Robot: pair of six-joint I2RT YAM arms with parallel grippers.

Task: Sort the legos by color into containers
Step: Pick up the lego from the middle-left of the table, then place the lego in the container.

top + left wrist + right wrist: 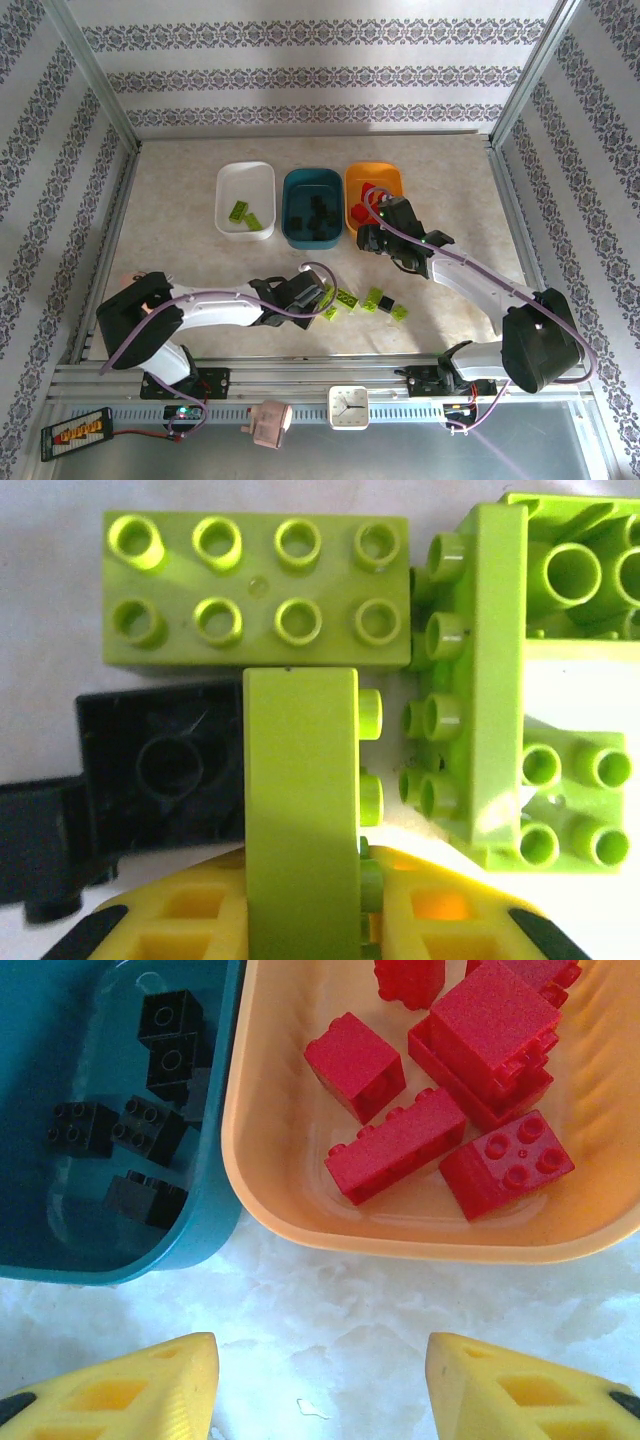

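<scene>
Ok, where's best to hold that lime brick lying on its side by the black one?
I'd take the lime brick across its thin dimension, from straight above: one of the fingers on the face beside the black brick, one on the studded face. Its studs point sideways, so those broad faces are parallel.

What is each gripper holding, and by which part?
The left gripper clamps a lime green plastic brick by the end nearest its wrist camera. The right gripper is open and holds nothing.
</scene>
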